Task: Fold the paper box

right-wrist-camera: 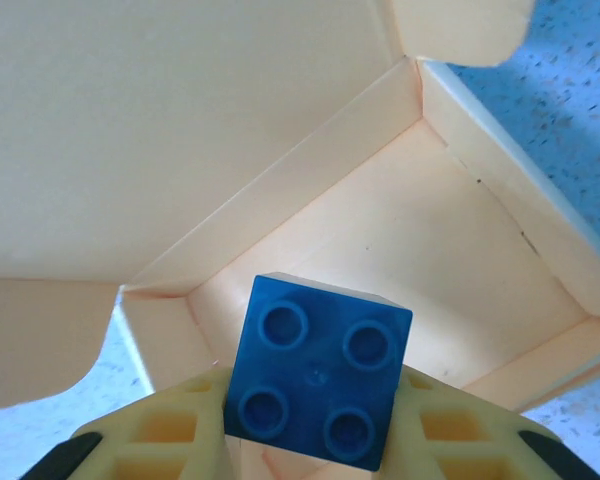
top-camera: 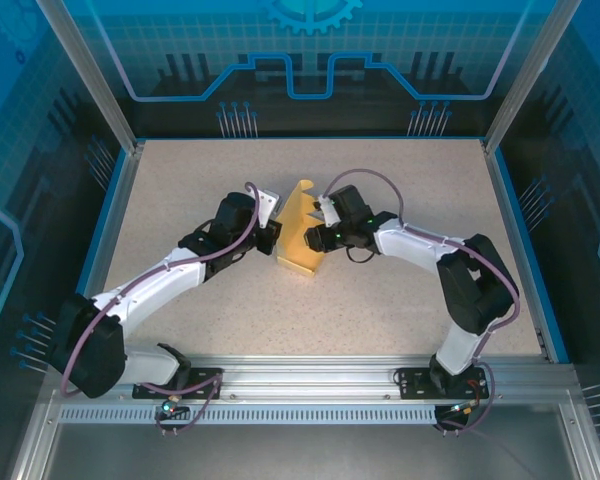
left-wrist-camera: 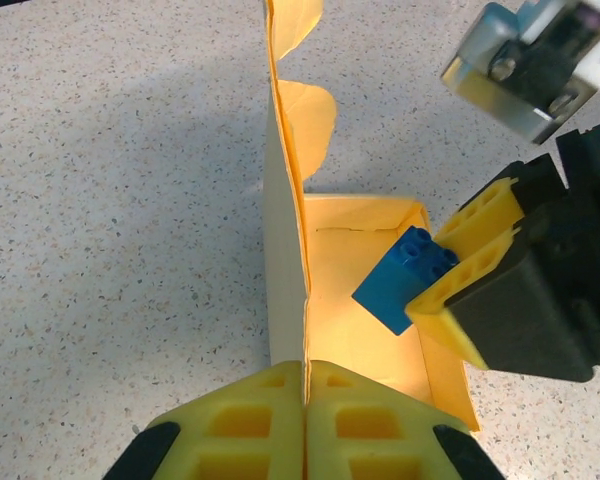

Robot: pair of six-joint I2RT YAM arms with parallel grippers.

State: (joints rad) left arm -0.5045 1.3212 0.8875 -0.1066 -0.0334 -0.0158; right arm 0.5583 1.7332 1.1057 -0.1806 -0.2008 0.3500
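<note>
Right, Sam, where do we stand? The paper box point(top-camera: 302, 238) sits mid-table point(top-camera: 180, 180) between the two arms, and it's half-formed: tray point(right-wrist-camera: 430, 270) walls are up and the lid panel point(right-wrist-camera: 180, 130) stands upright.

Exactly, Kim, and the left gripper point(left-wrist-camera: 305, 385) has its pads pinched flat together on the upper edge of that upright panel, well above the hinge line. The scalloped tabs point(left-wrist-camera: 305, 115) at the top are free.

And the right gripper point(left-wrist-camera: 445, 265)? That's not card it's clamped on.

No, that's a blue brick point(right-wrist-camera: 318, 370), studs facing the wrist camera, hanging just above the open tray. My read: it goes inside before the lid comes over.

So how do you play it?

Lower it straight down into the middle of the tray, clear of the side walls, because thin card like this will buckle if a finger catches a wall. Let go only once the brick is on the floor, then lift straight out.

And the left side?

Hold that panel back and upright so the opening is wide. Pinching at the free edge is smart; it steadies the whole box against a nudge.

Biggest risk?

Brick snagging the near wall and dragging the box.
</note>
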